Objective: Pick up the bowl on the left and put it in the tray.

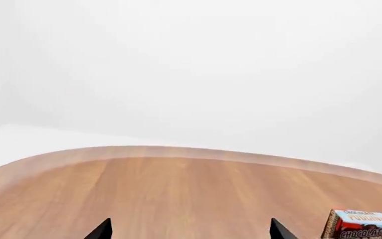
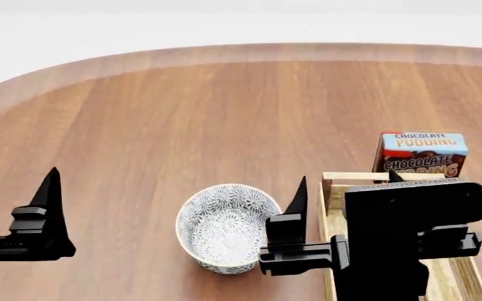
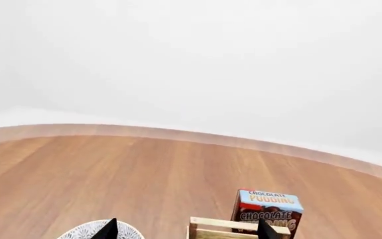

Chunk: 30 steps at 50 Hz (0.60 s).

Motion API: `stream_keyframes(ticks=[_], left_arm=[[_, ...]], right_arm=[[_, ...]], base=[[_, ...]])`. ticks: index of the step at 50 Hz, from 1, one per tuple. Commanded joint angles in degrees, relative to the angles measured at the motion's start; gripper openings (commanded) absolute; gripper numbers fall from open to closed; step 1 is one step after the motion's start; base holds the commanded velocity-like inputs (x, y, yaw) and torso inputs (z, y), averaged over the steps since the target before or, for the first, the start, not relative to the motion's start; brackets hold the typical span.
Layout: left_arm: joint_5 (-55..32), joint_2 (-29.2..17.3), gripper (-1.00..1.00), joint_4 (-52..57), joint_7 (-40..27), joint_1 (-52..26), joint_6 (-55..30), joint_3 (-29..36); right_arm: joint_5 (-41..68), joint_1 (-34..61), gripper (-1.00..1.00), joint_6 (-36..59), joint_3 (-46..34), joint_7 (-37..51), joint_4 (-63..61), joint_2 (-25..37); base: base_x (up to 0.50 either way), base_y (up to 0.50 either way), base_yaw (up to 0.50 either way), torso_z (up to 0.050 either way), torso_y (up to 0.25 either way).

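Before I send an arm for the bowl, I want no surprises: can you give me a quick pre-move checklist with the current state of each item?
1. Bowl upright on the table and empty: ok.
2. Bowl free, nothing gripping it: ok.
3. Right gripper open, fingertips apart: ok.
4. Left gripper open, nothing between its tips: ok.
5. Tray has room: cannot tell, the right arm hides most of it in the head view.
6. Chocolate pudding box clear of the route: ok, it stands upright behind the tray's far end, away from the bowl.
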Motion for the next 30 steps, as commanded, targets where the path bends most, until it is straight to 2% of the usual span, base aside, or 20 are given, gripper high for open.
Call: stream_keyframes(ticks=[1, 17, 25, 30], left_arm=[[-4.64, -0.48, 1.0, 2.44, -0.57, -2.61, -4.72, -2.48], [-5.31, -0.6, 1.0, 1.93, -1.18, -2.53, -5.11, -1.84], [-3.62, -0.97, 1.0, 0.76, -0.9, -2.11, -3.3, -0.87], [-1.66, -1.58, 1.0, 1.48, -0.27, -0.46, -0.79, 0.21]], right_arm=[[2.4, 4.54, 1.0, 6.94, 2.4, -0.84, -2.94, 0.42], [1.57, 2.58, 1.0, 2.65, 0.41, -1.06, -0.72, 2.2], [1.85, 2.81, 1.0, 2.84, 1.22, -0.81, -1.05, 2.26], [1.87, 1.1, 1.0, 0.2, 1.07, -1.38, -0.82, 2.51]], base=[[0.0, 0.0, 0.0, 0.05, 0.0], [0.0, 0.0, 0.0, 0.05, 0.0], [0.0, 0.0, 0.0, 0.0, 0.0], [0.0, 0.0, 0.0, 0.003, -0.25]])
